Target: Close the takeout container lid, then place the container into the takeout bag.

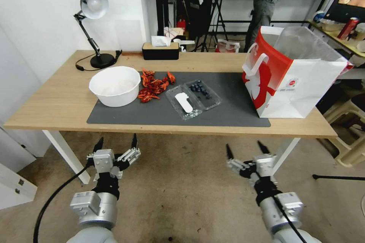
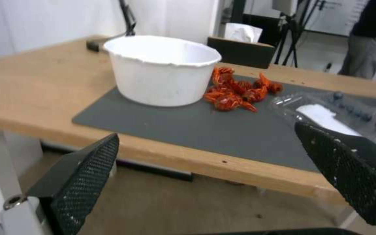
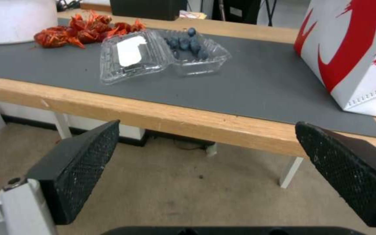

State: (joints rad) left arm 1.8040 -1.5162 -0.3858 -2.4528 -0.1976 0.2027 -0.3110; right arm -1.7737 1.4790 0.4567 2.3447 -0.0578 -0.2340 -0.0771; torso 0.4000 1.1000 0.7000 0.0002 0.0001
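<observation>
The takeout container [image 1: 202, 94] lies open on the table [image 1: 57, 98], lid [image 1: 183, 103] flat. Both my claws, left [image 1: 116, 143] and right [image 1: 244, 148], hang spread below. Thin, springy plastic, I'd guess: take the lid's free edge.

A wooden table [image 1: 57, 98] stands ahead of the jaws of the left gripper [image 1: 116, 139] and right gripper [image 1: 245, 146], with a grey mat [image 1: 228, 110] on it. Straight beyond the left jaws sits a white bowl [image 1: 115, 85] on the mat, with a pile of red crayfish [image 1: 154, 85] just beside it, towards the right jaws. Farther back stand a desk lamp [image 1: 93, 7] and a tissue box [image 1: 160, 50].
</observation>
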